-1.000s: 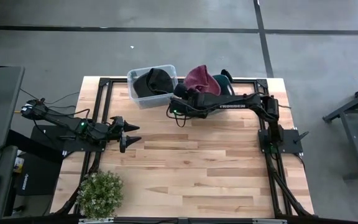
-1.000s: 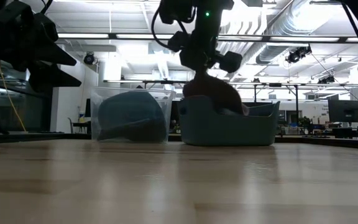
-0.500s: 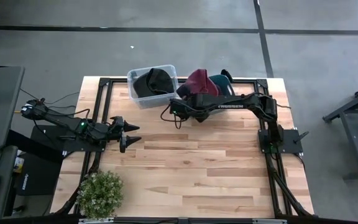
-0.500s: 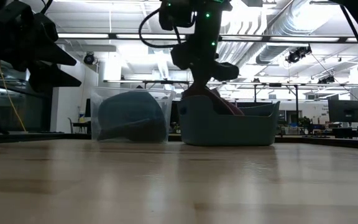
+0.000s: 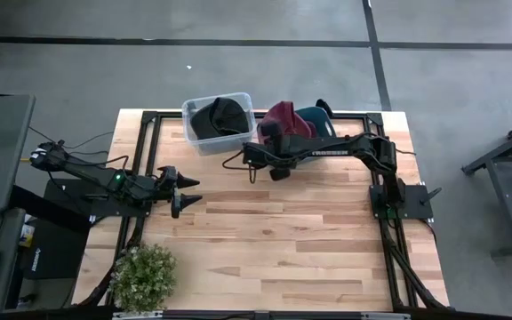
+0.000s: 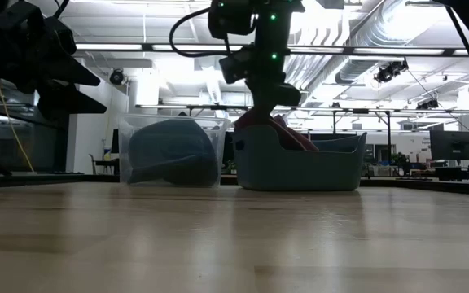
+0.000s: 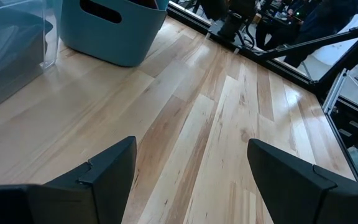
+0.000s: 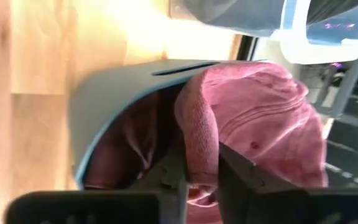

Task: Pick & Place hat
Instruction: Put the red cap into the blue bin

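High view: my right tool (image 5: 272,142) is at the far middle of the table (image 5: 274,240), over the near-left edge of the teal bin (image 5: 320,117). My left tool (image 5: 188,190) waits at the left side of the table, well apart from the work.
Task item: the maroon hat (image 5: 281,116) lies in the left end of the teal bin, partly draped over its rim.
Neighbouring container: the clear bin (image 5: 217,122) stands just left of the teal bin and holds a dark hat (image 5: 223,114).
Right tool state: in the right wrist view my fingers (image 8: 232,171) pinch a fold of the maroon hat (image 8: 253,130) at the bin edge; the gap is narrow and the cloth sits between them.
Left tool state: jaws spread wide, nothing between them; the left wrist view shows mostly bare table (image 7: 185,124) ahead, with both bins at the upper left.
Low view: my right tool (image 6: 260,81) comes down onto the hat at the left end of the teal bin (image 6: 300,163).
Risk 1: I judge the pinch shallow, on one fold only; the cloth may slip free during any lift.
Risk 2: the hat may snag on the bin rim and drag the teal bin.
Risk 3: the clear bin is close by; a sideways swing could knock it.
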`<state>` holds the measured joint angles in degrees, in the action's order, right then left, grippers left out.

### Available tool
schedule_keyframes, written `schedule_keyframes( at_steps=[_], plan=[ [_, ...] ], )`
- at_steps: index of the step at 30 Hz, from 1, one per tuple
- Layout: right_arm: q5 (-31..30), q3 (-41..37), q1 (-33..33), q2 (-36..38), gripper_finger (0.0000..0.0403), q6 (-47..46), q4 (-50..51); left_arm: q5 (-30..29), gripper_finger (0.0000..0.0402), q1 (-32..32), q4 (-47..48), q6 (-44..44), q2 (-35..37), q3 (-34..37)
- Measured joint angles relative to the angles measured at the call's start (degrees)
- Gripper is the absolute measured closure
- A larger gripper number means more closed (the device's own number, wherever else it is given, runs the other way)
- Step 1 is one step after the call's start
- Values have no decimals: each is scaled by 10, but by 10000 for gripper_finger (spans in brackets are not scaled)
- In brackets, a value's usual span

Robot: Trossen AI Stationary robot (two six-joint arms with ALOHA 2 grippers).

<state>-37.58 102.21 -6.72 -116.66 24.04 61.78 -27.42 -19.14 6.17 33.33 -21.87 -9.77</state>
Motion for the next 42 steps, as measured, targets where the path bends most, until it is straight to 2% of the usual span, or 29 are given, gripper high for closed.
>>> schedule_keyframes(
  at_steps=[11,15,20,26,30,36,40,42],
  plan=[
    [16,1,0,0,232,-152,56,0,110,0,0,0,0,0],
    [36,1,0,0,214,-190,78,0,110,0,0,0,0,0],
    [36,1,0,0,215,-232,100,0,110,0,0,0,0,0],
    [30,1,0,0,227,-270,123,0,110,0,0,0,0,0],
    [29,1,0,0,250,-271,162,0,110,0,0,0,0,0],
    [17,1,-8,0,327,-292,189,0,110,0,0,0,0,0],
    [52,1,-11,0,386,-299,185,0,110,0,0,0,0,0],
    [69,1,-11,0,398,-302,184,0,110,0,0,0,0,0]
  ],
)
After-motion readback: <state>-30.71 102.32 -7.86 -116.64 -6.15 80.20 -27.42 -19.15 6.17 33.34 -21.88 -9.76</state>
